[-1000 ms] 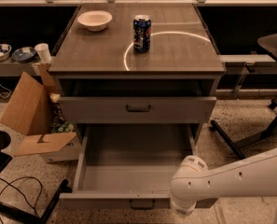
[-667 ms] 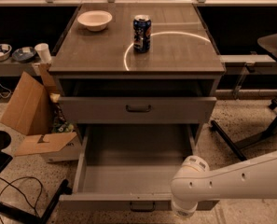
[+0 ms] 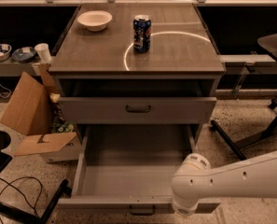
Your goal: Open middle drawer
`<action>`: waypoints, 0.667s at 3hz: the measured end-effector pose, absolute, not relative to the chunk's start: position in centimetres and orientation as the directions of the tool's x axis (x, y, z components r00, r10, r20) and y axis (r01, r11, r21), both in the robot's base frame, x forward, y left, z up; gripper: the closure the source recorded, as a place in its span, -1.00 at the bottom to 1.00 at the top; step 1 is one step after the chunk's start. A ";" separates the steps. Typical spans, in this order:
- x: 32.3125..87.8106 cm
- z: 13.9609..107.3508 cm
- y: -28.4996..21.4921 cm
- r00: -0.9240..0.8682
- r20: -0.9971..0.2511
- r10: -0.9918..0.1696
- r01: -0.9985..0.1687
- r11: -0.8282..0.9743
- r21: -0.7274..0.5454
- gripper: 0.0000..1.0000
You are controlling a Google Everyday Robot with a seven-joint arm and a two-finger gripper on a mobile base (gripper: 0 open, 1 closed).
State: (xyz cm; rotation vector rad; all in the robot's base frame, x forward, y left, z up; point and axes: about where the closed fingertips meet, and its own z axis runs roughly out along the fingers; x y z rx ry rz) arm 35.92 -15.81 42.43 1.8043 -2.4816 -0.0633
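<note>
The middle drawer [image 3: 128,171] is pulled far out from the front of the desk [image 3: 184,55], so its plain grey inside is open to see. Its small dark handle [image 3: 141,211] is at the lower edge of the view. The white arm [image 3: 240,176] comes in from the right, and its round joint [image 3: 190,186] is over the front right corner of this drawer. The hand itself does not show, so I cannot tell if it is open or closed. The upper drawer [image 3: 96,110] sits much further in. On the desk stand a white bowl [image 3: 94,20] and a blue can [image 3: 141,33], apart from each other.
</note>
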 end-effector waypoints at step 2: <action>36.5 42.8 -15.9 -0.307 0.035 -0.951 -0.948 0.309 0.076 0.64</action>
